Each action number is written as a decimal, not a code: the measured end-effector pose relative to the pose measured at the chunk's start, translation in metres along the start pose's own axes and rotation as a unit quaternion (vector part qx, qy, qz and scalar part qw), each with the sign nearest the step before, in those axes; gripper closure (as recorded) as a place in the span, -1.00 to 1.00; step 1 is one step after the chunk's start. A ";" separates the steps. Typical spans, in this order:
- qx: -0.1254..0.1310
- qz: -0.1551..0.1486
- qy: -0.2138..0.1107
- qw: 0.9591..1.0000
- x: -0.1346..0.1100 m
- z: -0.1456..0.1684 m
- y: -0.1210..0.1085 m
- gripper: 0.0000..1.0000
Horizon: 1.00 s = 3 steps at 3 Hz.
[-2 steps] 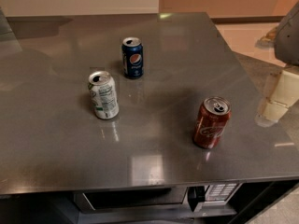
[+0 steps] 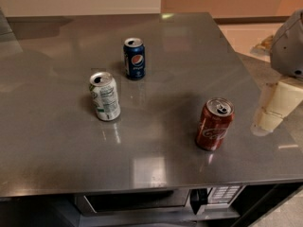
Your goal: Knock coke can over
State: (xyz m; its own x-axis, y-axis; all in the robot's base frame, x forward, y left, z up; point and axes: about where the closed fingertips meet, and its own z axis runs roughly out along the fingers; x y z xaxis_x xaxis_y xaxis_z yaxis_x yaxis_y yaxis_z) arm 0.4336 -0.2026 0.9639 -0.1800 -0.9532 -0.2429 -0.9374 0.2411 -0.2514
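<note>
The coke can [image 2: 214, 124] is red with white script and a silver top. It stands upright on the grey table [image 2: 156, 145], toward the front right. My gripper [image 2: 276, 109], cream-white under a grey arm housing, hangs at the table's right edge. It is to the right of the coke can, a little above the can's top, with a clear gap between them. It holds nothing that I can see.
A dark blue Pepsi can [image 2: 134, 58] stands upright at the table's middle back. A white and green can [image 2: 104, 96] stands upright to the left. A microwave [image 2: 142, 200] sits under the table's front edge.
My gripper and arm have shifted slightly down and left, toward the coke can. All three cans stand where they were.
</note>
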 end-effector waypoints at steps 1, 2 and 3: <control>-0.009 -0.017 -0.024 1.000 -0.008 0.020 0.012 -1.00; -0.022 -0.029 -0.057 0.998 -0.014 0.042 0.021 -1.00; -0.036 -0.029 -0.098 0.994 -0.018 0.057 0.027 -1.00</control>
State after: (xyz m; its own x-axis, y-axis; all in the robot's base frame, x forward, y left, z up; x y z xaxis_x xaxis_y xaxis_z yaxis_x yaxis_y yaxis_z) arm 0.4283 -0.1687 0.9078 -0.0707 -0.9091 -0.4105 -0.9646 0.1671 -0.2038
